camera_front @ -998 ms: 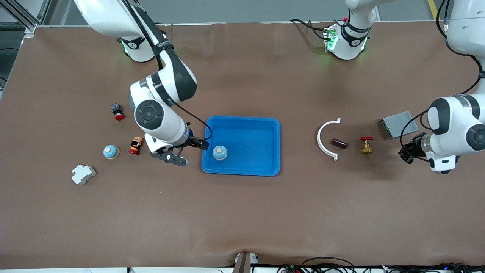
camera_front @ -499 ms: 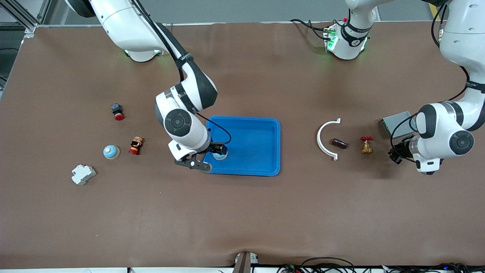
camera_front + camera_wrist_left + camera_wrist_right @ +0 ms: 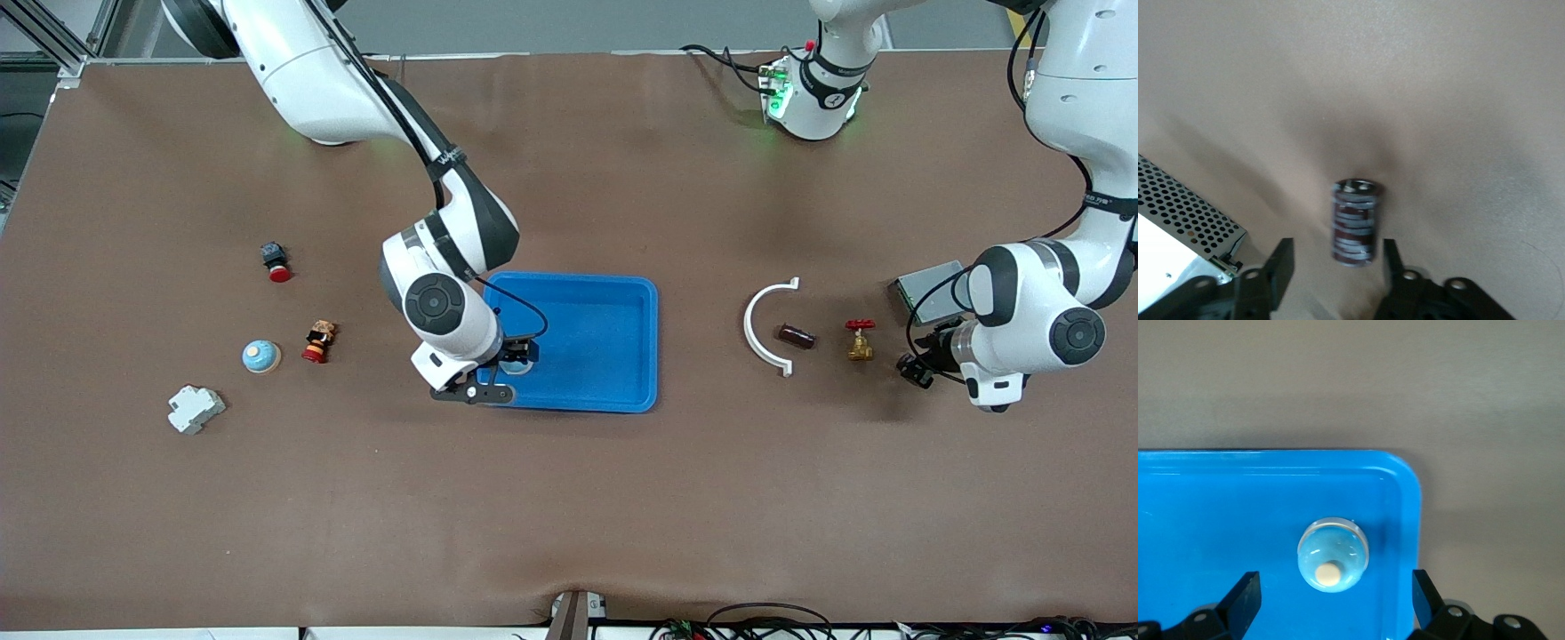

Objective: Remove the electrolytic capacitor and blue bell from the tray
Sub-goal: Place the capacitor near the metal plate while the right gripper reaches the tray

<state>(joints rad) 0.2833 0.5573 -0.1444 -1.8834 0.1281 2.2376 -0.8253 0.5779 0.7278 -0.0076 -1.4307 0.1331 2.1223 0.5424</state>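
A light blue bell (image 3: 1333, 555) with a cream button stands in the blue tray (image 3: 613, 356), in the corner nearest the front camera at the right arm's end. My right gripper (image 3: 508, 366) is low over it, open and empty. In the right wrist view the fingers (image 3: 1245, 593) stand wide on either side of the bell, and the gripper (image 3: 1333, 603) does not touch it. A dark red capacitor (image 3: 1355, 222) with grey bands lies on the table just ahead of my left gripper (image 3: 1336, 273), which is open and empty. My left gripper (image 3: 914, 369) hangs low beside the metal box.
A second blue bell (image 3: 261, 356), a small figure (image 3: 318, 342), a red button (image 3: 276, 262) and a white block (image 3: 196, 409) lie toward the right arm's end. A white arc (image 3: 763, 327), a dark brown cylinder (image 3: 797, 336), a brass valve (image 3: 859, 340) and a perforated metal box (image 3: 925, 292) lie toward the left arm's end.
My right gripper has moved from beside the tray to over the bell in it. My left gripper has moved along the table toward the brass valve.
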